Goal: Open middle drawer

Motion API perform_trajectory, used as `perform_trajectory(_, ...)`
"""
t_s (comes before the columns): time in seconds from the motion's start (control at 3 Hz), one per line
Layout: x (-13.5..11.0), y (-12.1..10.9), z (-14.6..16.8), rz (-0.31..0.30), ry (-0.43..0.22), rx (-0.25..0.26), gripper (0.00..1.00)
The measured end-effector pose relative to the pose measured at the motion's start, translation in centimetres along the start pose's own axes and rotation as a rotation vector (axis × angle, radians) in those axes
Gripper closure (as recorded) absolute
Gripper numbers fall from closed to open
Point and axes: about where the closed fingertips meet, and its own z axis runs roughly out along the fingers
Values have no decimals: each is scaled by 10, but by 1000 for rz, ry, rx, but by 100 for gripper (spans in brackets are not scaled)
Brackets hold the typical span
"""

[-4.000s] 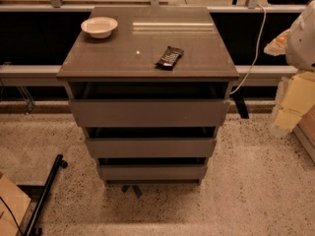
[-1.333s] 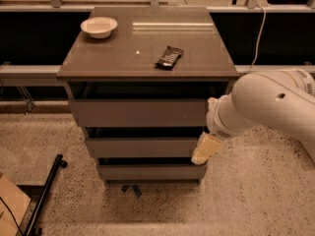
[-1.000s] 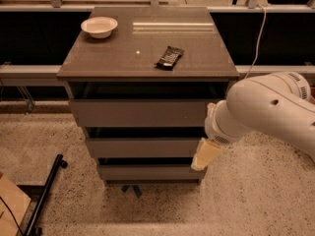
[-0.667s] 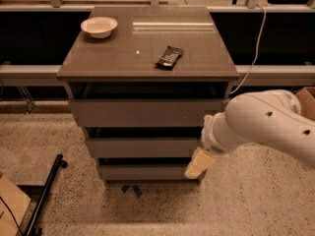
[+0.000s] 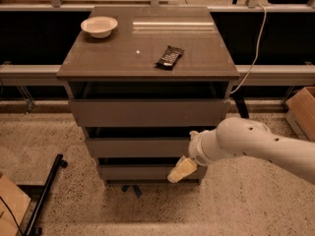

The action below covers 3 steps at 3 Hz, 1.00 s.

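The white arm (image 5: 261,144) is reached in low from the right, with the wrist angled down and left. The gripper (image 5: 182,169) is held before the right part of the bottom drawer (image 5: 138,172); whether it is wide or narrow cannot be told. The middle drawer (image 5: 138,147) is found just above and left of it, in the cabinet (image 5: 147,65). A cardboard box (image 5: 302,107) is seen far right. On the cabinet top, a white bowl (image 5: 99,26) and a dark packet (image 5: 170,57) are set well apart.

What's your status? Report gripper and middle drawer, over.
Gripper low, front right of cabinet, level with bottom drawer. Middle drawer looks shut. Bowl and dark packet on cabinet top, not in the way.
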Motion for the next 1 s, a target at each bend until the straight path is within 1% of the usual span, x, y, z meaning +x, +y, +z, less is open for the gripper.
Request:
perform_trajectory(0.33,8,-14,48,47,-73,-35,0)
perform_trajectory(0.67,21,-36,97,78,-109,-67,0)
perform_trajectory(1.0,29,-59,138,87,-139,-105,0)
